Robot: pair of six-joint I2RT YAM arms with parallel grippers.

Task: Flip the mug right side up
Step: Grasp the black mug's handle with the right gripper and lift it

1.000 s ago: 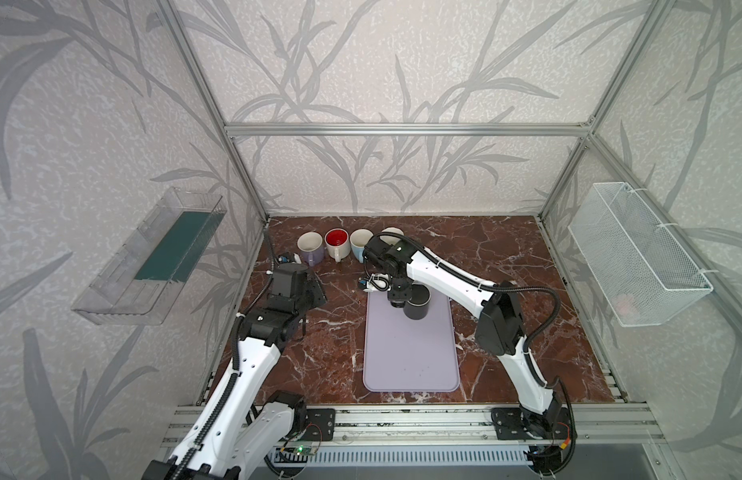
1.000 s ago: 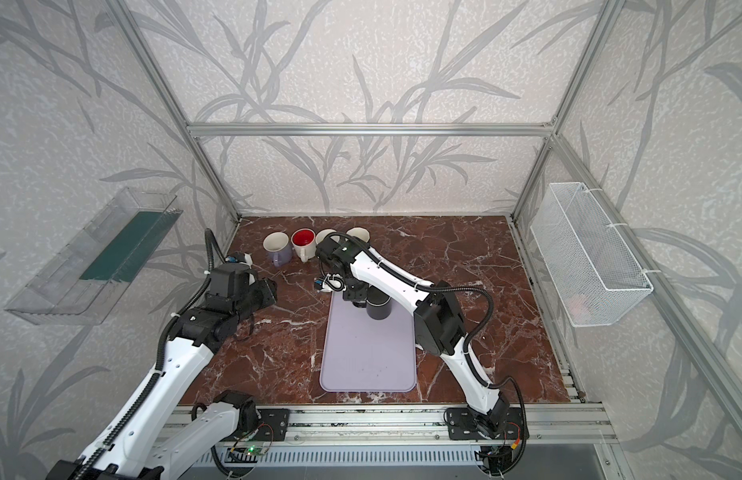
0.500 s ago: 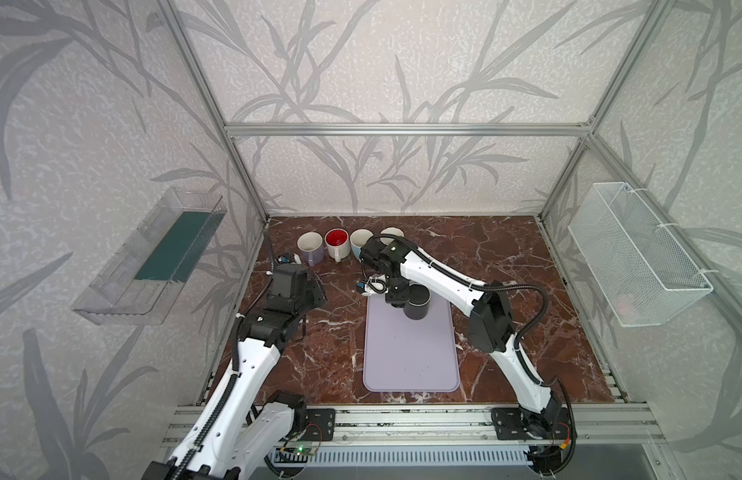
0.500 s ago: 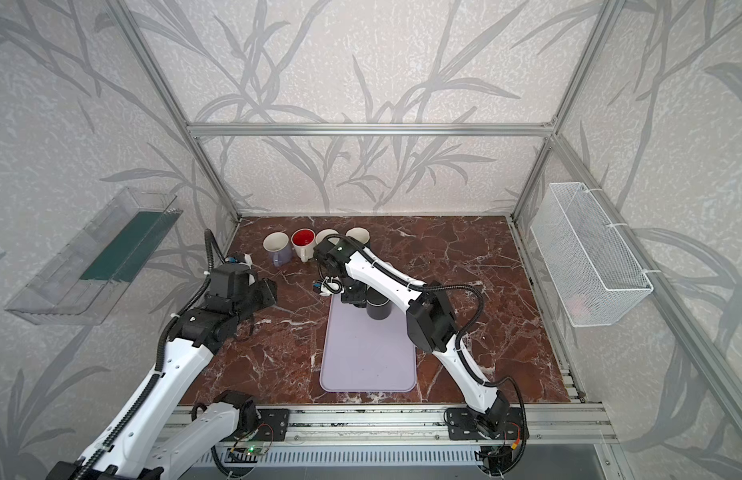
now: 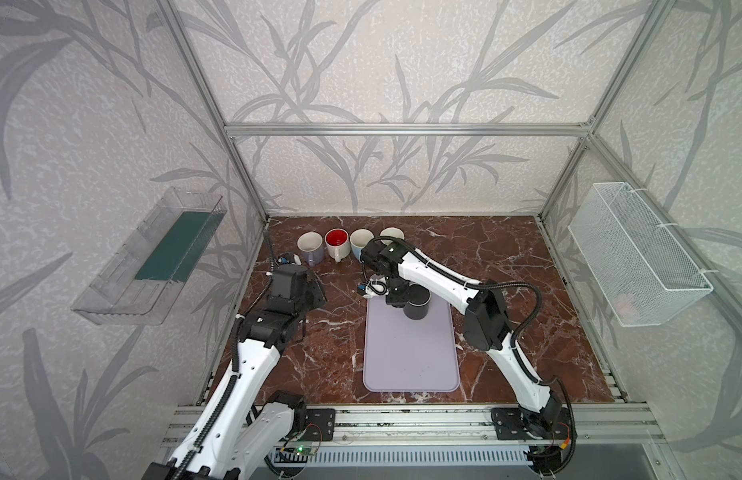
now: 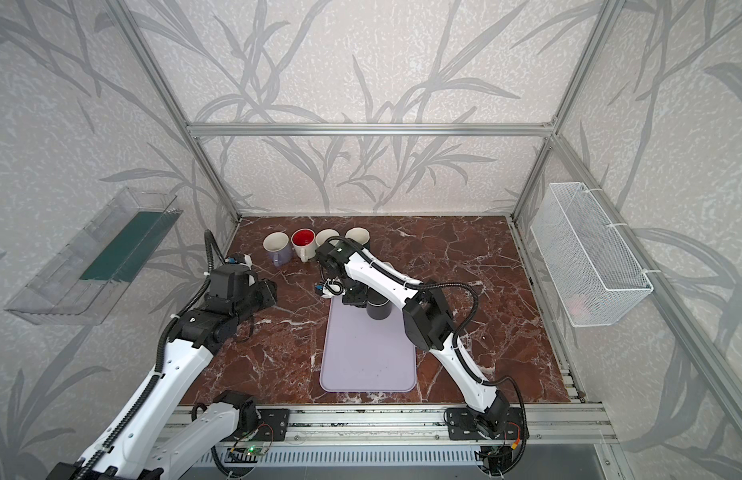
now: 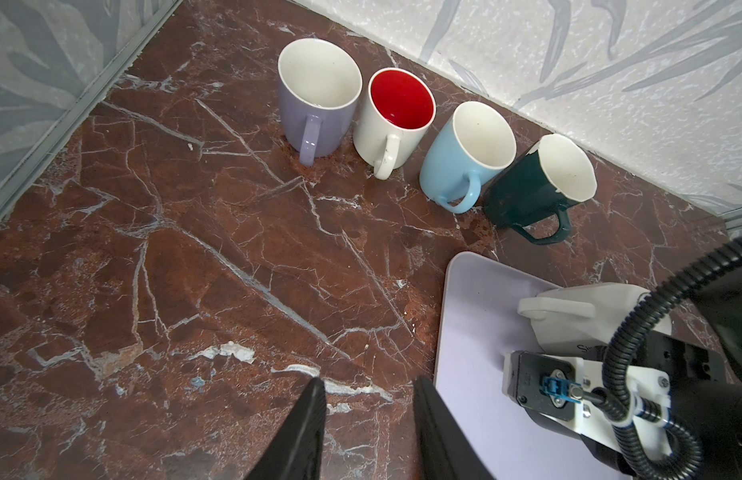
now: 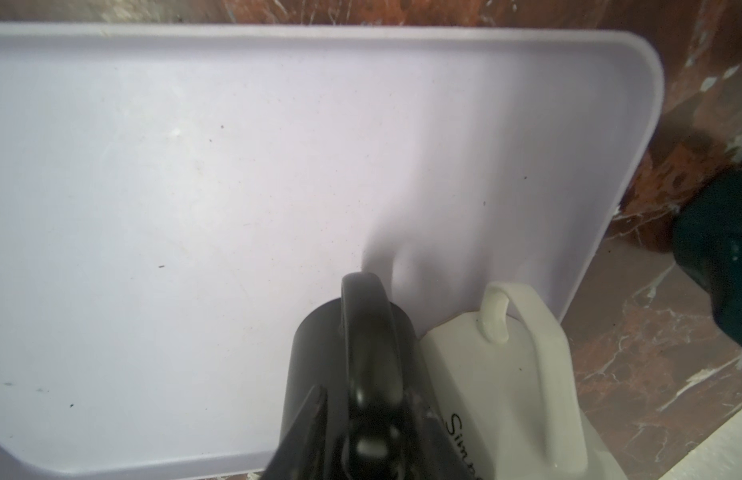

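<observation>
Walls [image 5: 402, 62] papered pale grey with darker leaf sprays close in the cell on three sides, braced by an aluminium frame [image 5: 406, 129]. The floor of the cell is a red-brown marble tabletop [image 5: 506, 270] veined in white, glossy and bare across most of its right half. A clear plastic bin [image 5: 149, 257] with a green strip inside hangs on the left wall, and a white wire basket [image 5: 635, 253] hangs on the right wall.

A lavender tray [image 5: 411, 357] lies in the middle of the marble, its long side running front to back. Its surface is matt with a few dark specks.

Along the back wall four mugs stand upright in a row, handles toward the front: a lavender mug [image 7: 294, 120], a white mug with a red inside [image 7: 386, 133], a light blue mug [image 7: 456, 166] and a dark green mug [image 7: 523, 195].

At the far end of the tray stands the black mug [image 5: 417, 307], base up as far as both top views show. An upturned white mug [image 7: 577, 311] is just beside it.

The right gripper [image 8: 369, 407] straddles the black mug's handle [image 8: 365, 324], jaws narrow on either side. Whether they pinch it I cannot tell.

The left gripper [image 7: 369, 386] hangs over bare marble left of the tray, jaws partly apart and holding nothing.
</observation>
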